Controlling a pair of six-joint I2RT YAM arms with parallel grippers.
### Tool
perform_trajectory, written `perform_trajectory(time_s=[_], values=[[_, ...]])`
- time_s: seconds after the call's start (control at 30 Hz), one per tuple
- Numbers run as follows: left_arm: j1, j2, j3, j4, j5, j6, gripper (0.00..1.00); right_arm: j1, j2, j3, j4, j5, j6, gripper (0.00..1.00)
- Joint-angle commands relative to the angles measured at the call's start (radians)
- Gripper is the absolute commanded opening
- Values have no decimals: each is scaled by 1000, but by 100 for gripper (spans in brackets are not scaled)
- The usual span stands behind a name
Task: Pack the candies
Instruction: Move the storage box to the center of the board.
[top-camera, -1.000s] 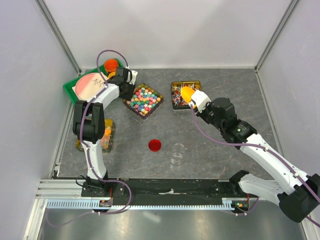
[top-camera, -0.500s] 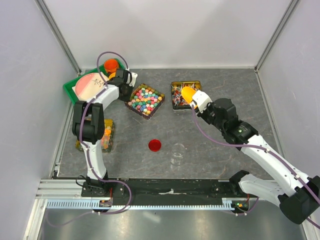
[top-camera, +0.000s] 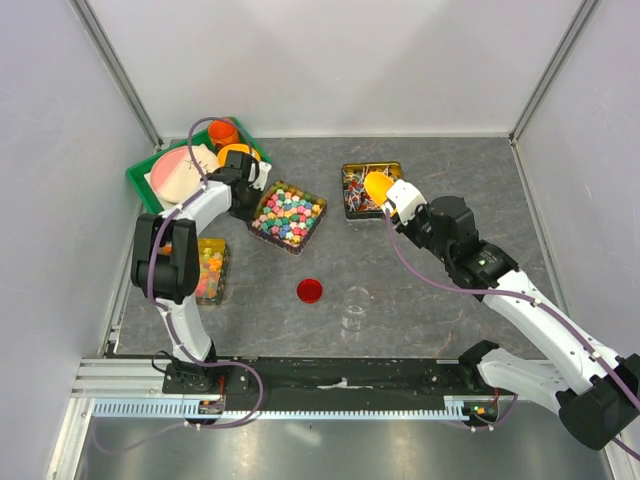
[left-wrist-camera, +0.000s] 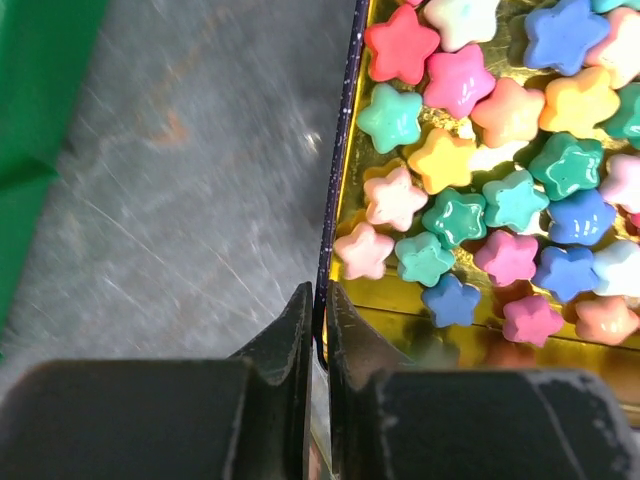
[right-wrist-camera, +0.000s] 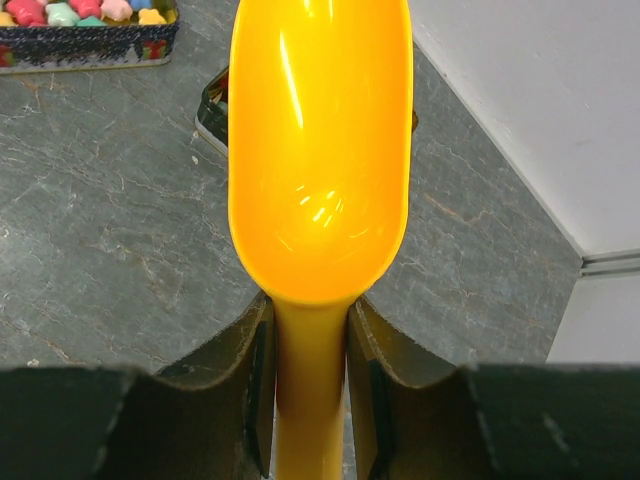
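The candies (top-camera: 289, 213), small pastel stars, fill a dark square tin (top-camera: 312, 232) left of centre. In the left wrist view they (left-wrist-camera: 480, 200) lie on the tin's gold floor. My left gripper (top-camera: 252, 198) is shut on the tin's thin wall (left-wrist-camera: 336, 180) at its left corner, one finger inside and one outside (left-wrist-camera: 320, 325). My right gripper (top-camera: 393, 200) is shut on the handle of a yellow scoop (top-camera: 376, 186). The scoop's bowl (right-wrist-camera: 320, 150) is empty and held above the table, with the gripper (right-wrist-camera: 310, 340) round its neck.
A tin of lollipops (top-camera: 358, 178) lies under the scoop. A red lid (top-camera: 310, 290) and a clear jar (top-camera: 355, 305) stand near the centre front. A tin of gummies (top-camera: 207, 272) sits at the left. A green tray (top-camera: 140, 180) holds a pink plate and an orange cup.
The left arm has swung its elbow leftward and pulled the candy tin a little toward the near edge. The right arm with the scoop has barely moved.
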Motion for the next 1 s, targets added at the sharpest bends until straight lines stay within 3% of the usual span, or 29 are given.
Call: perform_trajectory(time_s=[0.0, 0.07, 0.3, 0.5, 0.77, 0.97], values=[[-5, -117, -41, -46, 84, -27, 11, -4, -24, -5, 50, -14, 15, 0], [-6, -142, -53, -50, 87, -29, 15, -7, -33, -11, 53, -20, 14, 0], [-6, -156, 3, -50, 72, -15, 49, -13, -28, -10, 48, -20, 12, 0], [-8, -85, 150, -53, 79, -15, 52, -21, -30, -10, 50, -31, 20, 0], [-32, 123, 362, -108, 141, 19, 51, -24, -22, -13, 50, -29, 15, 0], [-61, 154, 370, -122, 170, 30, 50, -28, -22, -16, 57, -28, 14, 0]])
